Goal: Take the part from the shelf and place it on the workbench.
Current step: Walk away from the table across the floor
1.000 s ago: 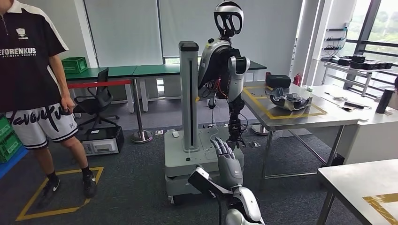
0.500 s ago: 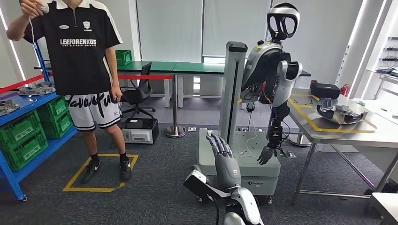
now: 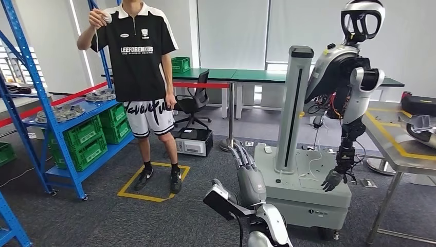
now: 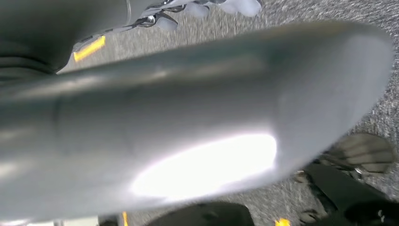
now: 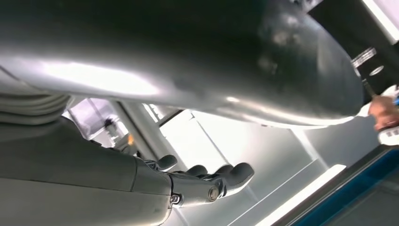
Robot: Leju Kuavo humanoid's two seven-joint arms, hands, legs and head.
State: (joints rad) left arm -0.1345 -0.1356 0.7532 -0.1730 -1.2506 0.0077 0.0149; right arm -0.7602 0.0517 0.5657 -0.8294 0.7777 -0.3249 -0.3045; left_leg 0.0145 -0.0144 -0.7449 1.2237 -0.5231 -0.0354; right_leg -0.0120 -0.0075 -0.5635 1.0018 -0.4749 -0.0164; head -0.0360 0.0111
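A blue shelf (image 3: pixel 77 110) stands at the far left of the head view, green crates stacked beneath its board. A person (image 3: pixel 141 77) in a black-and-white shirt stands on a yellow floor square just beside it, one arm raised. A second robot (image 3: pixel 349 82) on a grey stand occupies the centre-right, with the steel workbench (image 3: pixel 391 149) at the right edge already bearing one grey casting. Two grey metal parts (image 3: pixel 61 112) lie flat on the shelf's upper board, their exact shape too small to tell. The right hand (image 3: pixel 249 177) rises in the lower centre, fingers straight and a little apart, holding nothing; the right wrist view shows them extended in a row. The left hand's state cannot be told. The parts lie well apart from the fingers, forward and far to the left, so the reach likely waits on more turning and walking.
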